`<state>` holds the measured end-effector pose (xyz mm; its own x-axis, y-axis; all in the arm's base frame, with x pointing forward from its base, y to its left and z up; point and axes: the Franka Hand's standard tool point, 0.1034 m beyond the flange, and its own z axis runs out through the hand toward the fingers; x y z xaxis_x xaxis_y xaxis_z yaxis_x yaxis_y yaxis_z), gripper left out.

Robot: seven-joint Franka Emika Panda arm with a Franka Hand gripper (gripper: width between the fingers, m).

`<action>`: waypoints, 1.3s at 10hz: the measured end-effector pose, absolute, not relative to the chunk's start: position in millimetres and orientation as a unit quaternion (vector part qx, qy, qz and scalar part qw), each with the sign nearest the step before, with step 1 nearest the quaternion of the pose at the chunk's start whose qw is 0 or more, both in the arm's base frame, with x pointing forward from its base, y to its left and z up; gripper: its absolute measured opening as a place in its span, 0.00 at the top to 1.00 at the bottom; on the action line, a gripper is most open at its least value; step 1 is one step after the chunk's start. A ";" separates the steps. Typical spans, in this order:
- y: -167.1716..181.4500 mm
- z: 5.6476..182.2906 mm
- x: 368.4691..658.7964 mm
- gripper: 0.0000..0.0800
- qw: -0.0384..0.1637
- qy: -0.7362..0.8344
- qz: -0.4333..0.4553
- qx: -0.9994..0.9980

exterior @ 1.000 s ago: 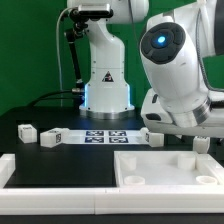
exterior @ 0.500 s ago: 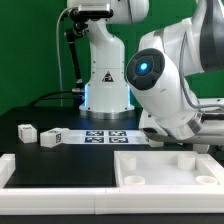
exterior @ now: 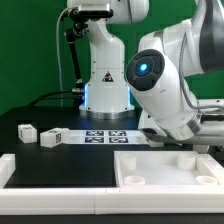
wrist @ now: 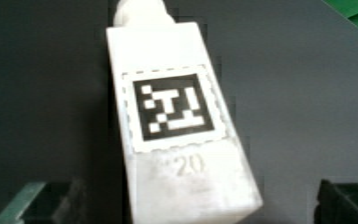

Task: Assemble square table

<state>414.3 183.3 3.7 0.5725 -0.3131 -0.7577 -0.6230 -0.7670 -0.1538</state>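
**Claw (wrist: 190, 200), wrist view.** The two dark fingers (wrist: 34, 203) stand spread wide, with nothing gripped. A strip of counter shows between each finger and the part lying between them. Whether the claw is level with that part or above it cannot be told.

**Long white plastic block leg (wrist: 179, 110).** It lies flat on the black matte counter (wrist: 43, 90), with one end between the fingers. Its upper face bears a black-and-white square tag (wrist: 171, 104) inside a dashed outline. The number 20 is printed between the tag and the claw-side end. A narrower white stub (wrist: 144, 10) projects from the far end.

**Exterior view.** The claw and this block leg are hidden behind the arm's bulky white forearm (exterior: 170, 95), which fills the two-to-four o'clock part of the picture.

- **Five o'clock:** the white plastic square tabletop (exterior: 155, 168) lies on the counter hollow side up. It is tray-like, with a raised rim and round sockets near its corners.
- **Seven o'clock:** the long white bar-shaped border rail (exterior: 55, 170) lies just beside the tabletop, at the tabletop's nine o'clock.
- **Centre:** the marker board (exterior: 105, 136) lies flat at six o'clock of the white robot base (exterior: 105, 85).
- **Nine o'clock:** two short white tagged legs lie near each other. These are the outer short leg (exterior: 25, 131) and, at its four o'clock, the inner short leg (exterior: 48, 138). Both are well apart from the tabletop.
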 end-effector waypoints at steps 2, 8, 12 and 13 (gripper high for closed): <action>182.7 4.5 403.7 0.19 0.220 0.283 0.397 -0.845; 181.7 4.4 405.3 0.64 0.220 0.284 0.395 -0.846; 181.2 4.4 405.5 0.64 0.220 0.285 0.394 -0.846; 180.9 4.4 405.7 0.64 0.220 0.285 0.394 -0.845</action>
